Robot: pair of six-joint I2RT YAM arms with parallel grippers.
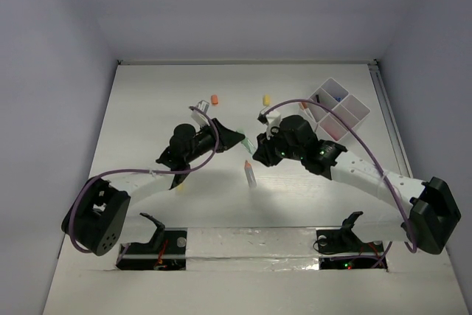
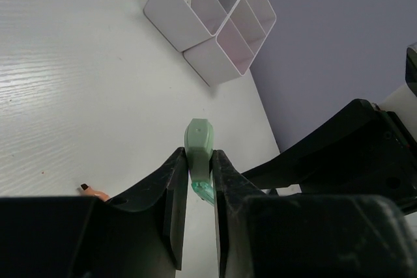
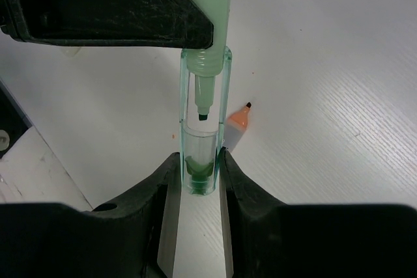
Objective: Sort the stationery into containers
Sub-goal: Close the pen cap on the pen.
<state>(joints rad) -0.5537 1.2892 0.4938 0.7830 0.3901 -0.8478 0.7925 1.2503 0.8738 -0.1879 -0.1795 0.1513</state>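
My two grippers meet above the middle of the table. My left gripper [image 1: 237, 140] [image 2: 199, 164] is shut on the pale green body of a highlighter [image 2: 198, 141] [image 3: 208, 4]. My right gripper [image 1: 259, 147] [image 3: 199, 170] is shut on its clear green cap [image 3: 203, 151]. The highlighter's tip sits inside the mouth of the cap. The white organiser tray [image 1: 354, 112] [image 2: 221, 37] stands at the far right and holds a few items. An orange-tipped grey marker [image 1: 251, 174] [image 3: 237, 125] lies uncapped on the table below the grippers.
A small orange piece [image 1: 214, 99] and a small yellow piece [image 1: 266, 99] lie at the back of the table. Another yellowish bit [image 1: 181, 186] lies beside the left arm. The table's right edge runs just past the tray.
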